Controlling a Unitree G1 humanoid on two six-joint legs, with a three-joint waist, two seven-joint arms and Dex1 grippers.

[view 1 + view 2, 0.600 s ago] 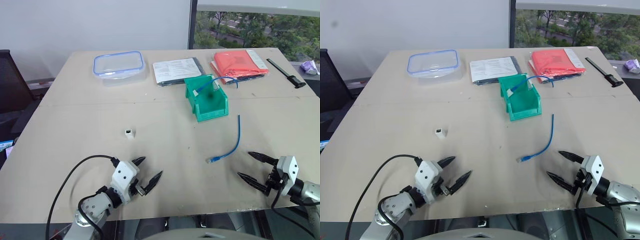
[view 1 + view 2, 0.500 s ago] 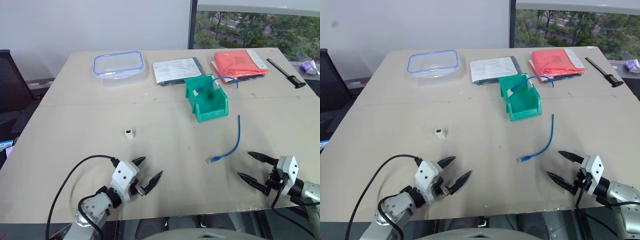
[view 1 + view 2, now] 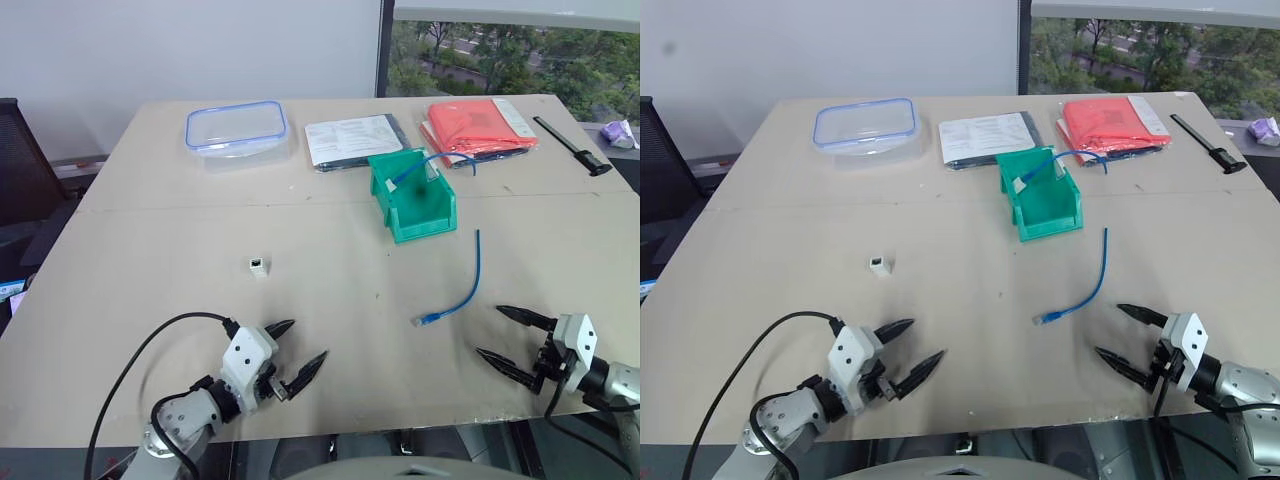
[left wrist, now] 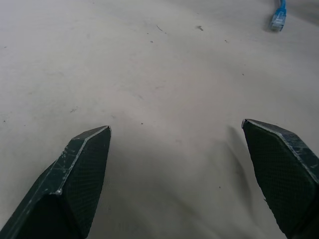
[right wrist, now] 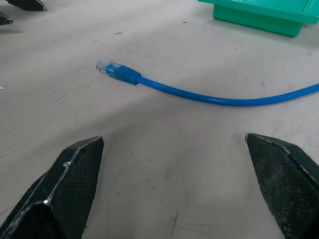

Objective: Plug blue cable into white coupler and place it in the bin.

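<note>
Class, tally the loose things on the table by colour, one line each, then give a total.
Blue: 3 (cable, cable in bin, blue-rimmed container)
Green: 1 (bin)
White: 2 (coupler, papers)
Red: 1 (folder)
Black: 1 (tool)
Total: 8

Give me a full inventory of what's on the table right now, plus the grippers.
blue cable: 1, bright blue, loose on the table in front of the bin, plug end toward the right gripper
second cable: 1, blue, hanging out of the bin
white coupler: 1, white, alone on the table's left-centre
bin: 1, green, centre-right
food container: 1, clear with blue rim, far left
printed sheet: 1, white on a dark backing, far centre
folder: 1, red-orange, far right
black tool: 1, far right edge
purple wad: 1, beyond the right edge
table: 1, beige
left gripper: open, empty, near edge
right gripper: open, empty, near the cable's plug
</note>
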